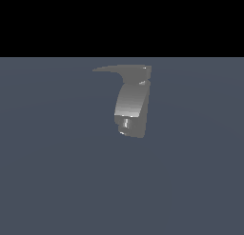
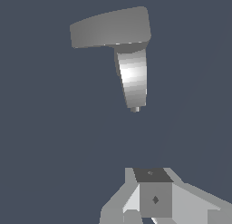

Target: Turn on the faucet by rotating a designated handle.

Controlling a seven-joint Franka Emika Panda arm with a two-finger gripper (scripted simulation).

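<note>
Nearest the wrist camera we see only the pale, blocky body of our gripper [image 2: 154,205]; its fingertips lie outside the picture, so we cannot tell how far they are parted, and nothing shows between them. The exterior view does not show the arm at all.

Ahead of the fingers, well apart across bare slate-grey ground [image 1: 57,181], stands the faucet [image 2: 132,78], with nothing between it and us. Its curved body runs toward the fingers and ends in a short nozzle stub at the near end.

Farthest off, across the faucet's far end, lies the handle [image 2: 111,28], a flat grey blade. Its long axis runs crosswise to the body. In the exterior view the handle [image 1: 119,69] tapers to a point toward that view's left, its broad root sitting over the faucet [image 1: 132,105].

We judge the approach not yet made: the fingers must travel forward, past the body, and meet the blade near its free tip to swing it.
</note>
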